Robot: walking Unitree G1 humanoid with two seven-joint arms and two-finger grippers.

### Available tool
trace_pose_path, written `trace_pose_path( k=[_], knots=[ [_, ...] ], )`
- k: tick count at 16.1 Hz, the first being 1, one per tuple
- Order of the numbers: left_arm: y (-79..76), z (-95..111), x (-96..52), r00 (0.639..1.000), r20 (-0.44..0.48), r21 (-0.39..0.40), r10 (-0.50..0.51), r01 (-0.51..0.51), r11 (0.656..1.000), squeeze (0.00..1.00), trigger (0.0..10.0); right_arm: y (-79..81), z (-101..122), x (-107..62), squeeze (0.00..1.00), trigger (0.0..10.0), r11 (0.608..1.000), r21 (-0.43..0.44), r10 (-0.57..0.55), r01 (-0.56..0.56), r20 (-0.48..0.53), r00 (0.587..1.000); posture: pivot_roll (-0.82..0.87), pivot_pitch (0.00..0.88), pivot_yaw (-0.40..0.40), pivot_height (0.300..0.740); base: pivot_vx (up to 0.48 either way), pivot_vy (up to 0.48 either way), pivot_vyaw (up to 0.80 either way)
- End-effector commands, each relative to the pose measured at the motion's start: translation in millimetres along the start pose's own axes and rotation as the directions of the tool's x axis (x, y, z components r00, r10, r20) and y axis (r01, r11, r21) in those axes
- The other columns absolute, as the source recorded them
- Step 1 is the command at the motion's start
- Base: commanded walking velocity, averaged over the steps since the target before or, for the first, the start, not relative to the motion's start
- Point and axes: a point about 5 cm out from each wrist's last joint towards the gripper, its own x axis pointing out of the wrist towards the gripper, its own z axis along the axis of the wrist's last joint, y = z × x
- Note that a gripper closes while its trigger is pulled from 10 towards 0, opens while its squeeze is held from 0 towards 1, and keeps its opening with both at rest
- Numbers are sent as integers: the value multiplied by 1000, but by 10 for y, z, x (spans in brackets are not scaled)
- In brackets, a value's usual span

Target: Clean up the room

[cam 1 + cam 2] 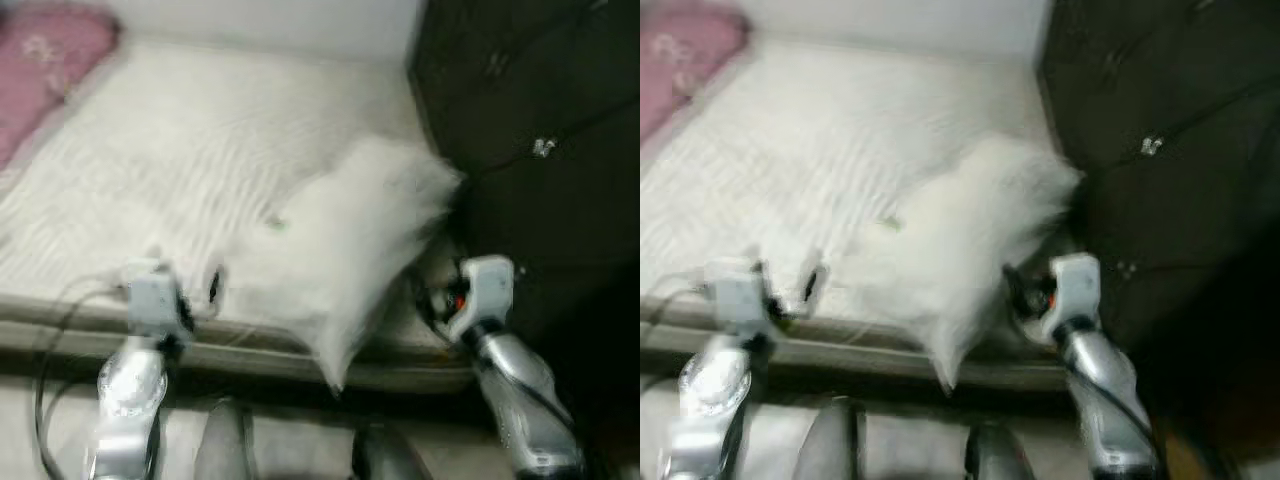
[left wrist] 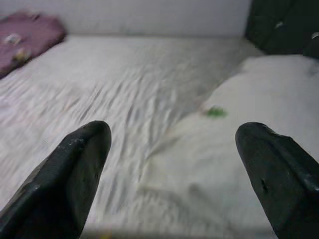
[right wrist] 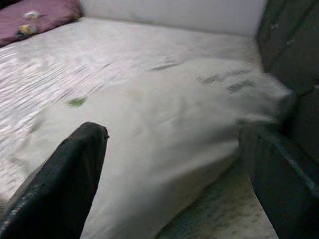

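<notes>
Two grippers, left (image 2: 169,174) and right (image 3: 174,179), are spread wide and empty beside the white pillow (image 1: 350,240) overhanging the bed's (image 1: 150,150) near edge, where a misplaced grasp could tip it off.

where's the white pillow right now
The pillow lies on the white bed, at its near right corner beside the dark headboard, one corner hanging over the edge, between the open left gripper and right gripper.

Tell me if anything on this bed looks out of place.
The white pillow lies crooked at the bed's front right corner, one corner hanging over the edge beside the dark headboard.
</notes>
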Motion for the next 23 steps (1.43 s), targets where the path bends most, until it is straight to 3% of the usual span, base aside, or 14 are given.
trace_pose_path(
  k=[1, 5, 19, 23],
  knots=[
    [23, 70, 47, 1000, 24, 9, -4, 4, 1000, 0, 10000, 5, 29, 11, 0, 10000, 1000, 2, 6, -6, 9, 1000, -11, 56, -63, 668, 0, 0, 0],
    [21, 78, 52, 1000, 29, 7, -11, 11, 1000, 0, 10000, 7, 31, 16, 0, 10000, 1000, -1, 9, -9, 7, 1000, -11, 60, -64, 668, 0, 0, 0],
    [7, 88, 64, 999, 34, 3, -27, 27, 1000, 0, 10000, 10, 25, 32, 0, 10000, 1000, -4, 6, -6, -2, 1000, -9, 63, -63, 668, 289, 0, -141],
    [9, 79, 77, 1000, 24, 2, -13, 13, 1000, 0, 10000, 15, 29, 39, 0, 10000, 1000, -5, 16, -16, 2, 1000, -8, 58, -64, 668, 0, 0, 0]
  ],
)
